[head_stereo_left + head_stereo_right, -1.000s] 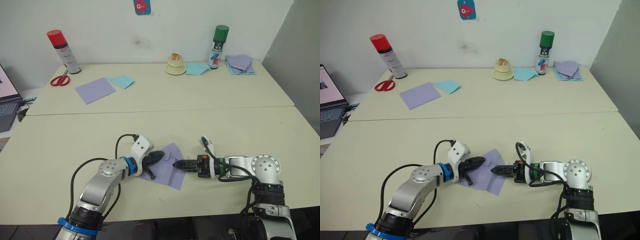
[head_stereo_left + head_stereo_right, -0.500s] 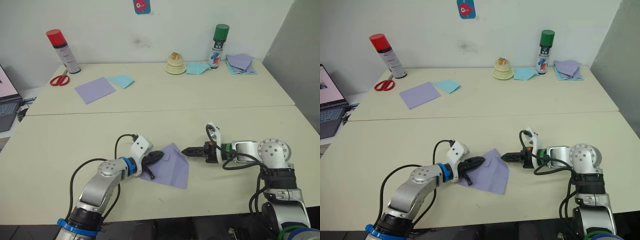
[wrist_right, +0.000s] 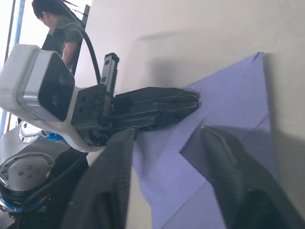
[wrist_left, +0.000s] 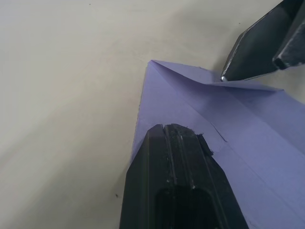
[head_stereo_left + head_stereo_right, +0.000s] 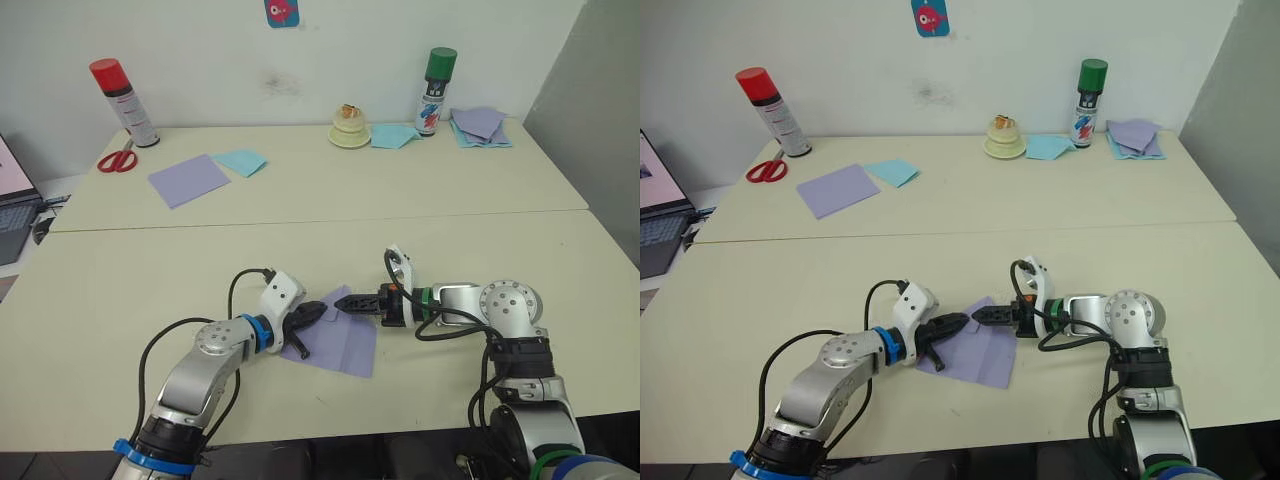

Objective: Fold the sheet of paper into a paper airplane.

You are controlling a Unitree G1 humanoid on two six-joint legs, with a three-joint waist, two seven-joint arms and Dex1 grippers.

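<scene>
Returned to the sheet of paper (image 5: 335, 335) from its position off to the right half a second ago, the right claw (image 5: 343, 300) is now seen at the sheet's far point, its fingers (image 3: 233, 176) spread apart over the folded flap. The left claw (image 5: 312, 312) is kept where it was, its black fingers (image 4: 178, 176) pressed together and laid flat on the sheet's left part, pinning it down. The lavender sheet is lying near the front edge of the tabletop (image 5: 120, 290), roughly at its middle, with a triangular flap folded at the far point and crease lines running across it. Along the tabletop's back edge are seen a red-capped spray can (image 5: 121, 101) and red scissors (image 5: 115, 160) toward the left corner, a smooth lavender square (image 5: 188, 179) and a light-blue sheet (image 5: 240, 162) beside them, and a green-capped can (image 5: 433, 92) with more paper sheets (image 5: 478, 124) toward the right corner.
</scene>
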